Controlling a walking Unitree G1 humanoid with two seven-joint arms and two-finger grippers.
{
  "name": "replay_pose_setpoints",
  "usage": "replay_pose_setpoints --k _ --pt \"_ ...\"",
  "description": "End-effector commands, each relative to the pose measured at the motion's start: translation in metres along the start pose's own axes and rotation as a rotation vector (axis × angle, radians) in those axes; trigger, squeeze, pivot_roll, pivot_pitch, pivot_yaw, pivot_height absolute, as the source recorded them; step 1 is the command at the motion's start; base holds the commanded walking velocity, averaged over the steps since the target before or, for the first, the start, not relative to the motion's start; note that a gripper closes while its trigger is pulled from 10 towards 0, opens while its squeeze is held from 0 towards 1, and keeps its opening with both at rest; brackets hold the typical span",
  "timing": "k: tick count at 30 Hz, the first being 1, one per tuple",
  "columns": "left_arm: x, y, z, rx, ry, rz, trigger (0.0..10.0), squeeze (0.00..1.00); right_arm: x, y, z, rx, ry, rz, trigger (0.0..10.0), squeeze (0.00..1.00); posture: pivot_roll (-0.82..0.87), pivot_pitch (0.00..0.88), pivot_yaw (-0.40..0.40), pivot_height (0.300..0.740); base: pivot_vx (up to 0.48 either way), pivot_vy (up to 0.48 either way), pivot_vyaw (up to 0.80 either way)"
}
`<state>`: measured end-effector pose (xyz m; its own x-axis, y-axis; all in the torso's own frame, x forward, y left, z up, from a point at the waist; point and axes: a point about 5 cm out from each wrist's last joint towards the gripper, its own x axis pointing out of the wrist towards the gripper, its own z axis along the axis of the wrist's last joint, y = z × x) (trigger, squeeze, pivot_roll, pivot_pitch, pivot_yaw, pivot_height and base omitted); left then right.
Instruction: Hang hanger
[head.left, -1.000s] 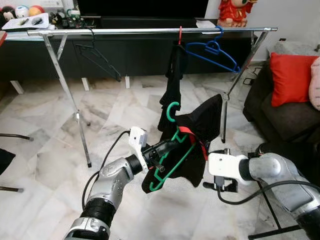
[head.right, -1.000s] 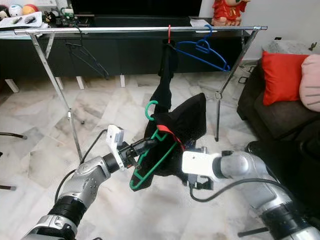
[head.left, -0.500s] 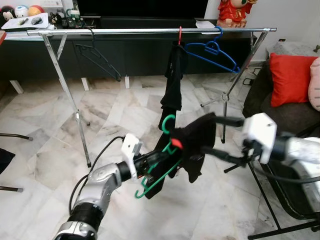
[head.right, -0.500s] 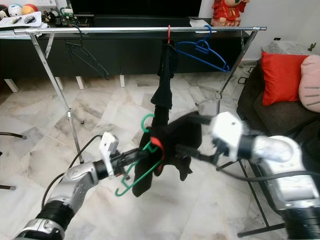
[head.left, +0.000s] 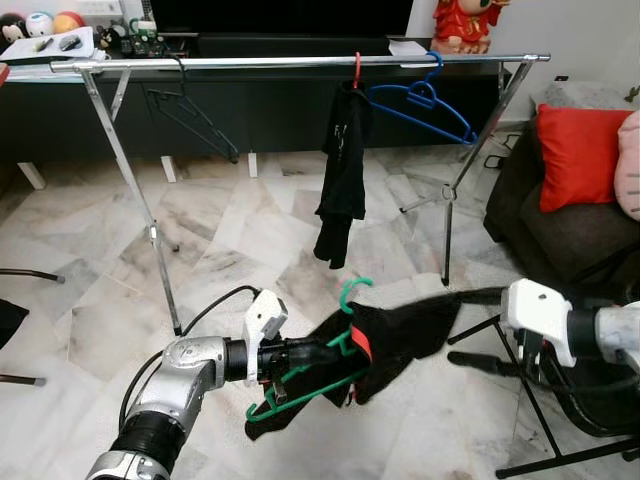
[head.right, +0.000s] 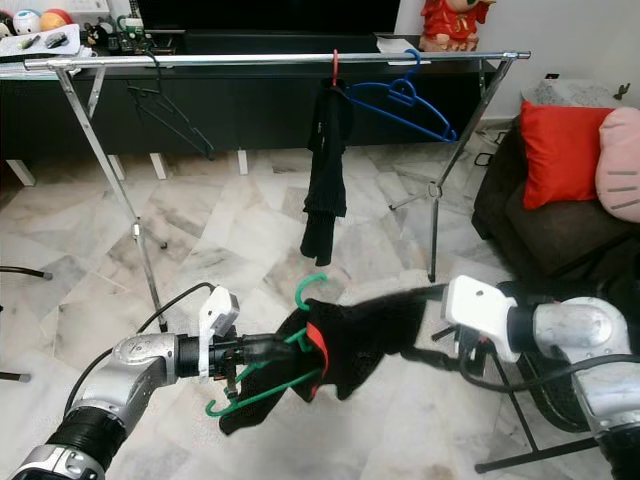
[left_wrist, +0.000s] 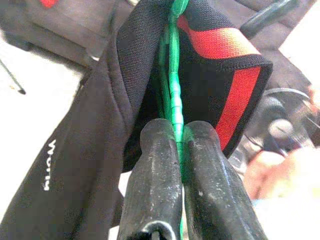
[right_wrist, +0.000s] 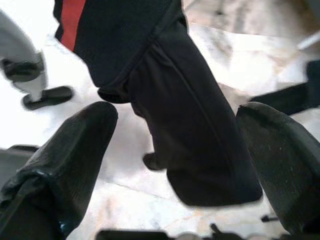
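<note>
Beyond our grippers we see the metal rail (head.left: 300, 62), with a blue hanger (head.left: 425, 100) and a black cloth (head.left: 340, 180) hanging on it. Our left gripper (left_wrist: 177, 145) is clamped on the green hanger (head.left: 305, 380), which carries a black garment (head.left: 390, 340) with red trim. Our right gripper (right_wrist: 172, 150) stays spread apart just beside this garment, not touching it.

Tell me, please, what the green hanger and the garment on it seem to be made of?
Green hanger: probably moulded plastic, glossy and ridged, pinched in the left end effector. Garment: stretchy knit fabric, matte black with a red band, stitched hems.
</note>
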<state>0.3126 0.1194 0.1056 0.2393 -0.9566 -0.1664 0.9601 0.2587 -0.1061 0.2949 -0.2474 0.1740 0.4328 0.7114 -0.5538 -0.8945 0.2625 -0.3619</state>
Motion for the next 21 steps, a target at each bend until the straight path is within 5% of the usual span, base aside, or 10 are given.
replay_pose_setpoints --k 1,11,21 --pt "0.003 -0.006 0.001 0.021 0.014 -0.057 10.0 0.00 -0.004 0.000 -0.002 -0.024 0.029 0.038 10.0 0.00 -0.06 0.186 -0.074 0.740 0.000 0.000 0.00" --pt "0.005 -0.012 0.008 0.167 0.112 -0.175 10.0 0.00 0.000 0.007 -0.004 -0.047 -0.013 0.204 10.0 0.00 -0.05 0.180 -0.088 0.740 0.000 0.000 0.00" --pt "0.009 -0.014 0.016 0.217 0.112 -0.200 10.0 0.00 0.017 0.016 -0.007 -0.040 -0.041 0.299 10.0 0.00 -0.05 0.176 -0.093 0.740 0.000 0.000 0.00"
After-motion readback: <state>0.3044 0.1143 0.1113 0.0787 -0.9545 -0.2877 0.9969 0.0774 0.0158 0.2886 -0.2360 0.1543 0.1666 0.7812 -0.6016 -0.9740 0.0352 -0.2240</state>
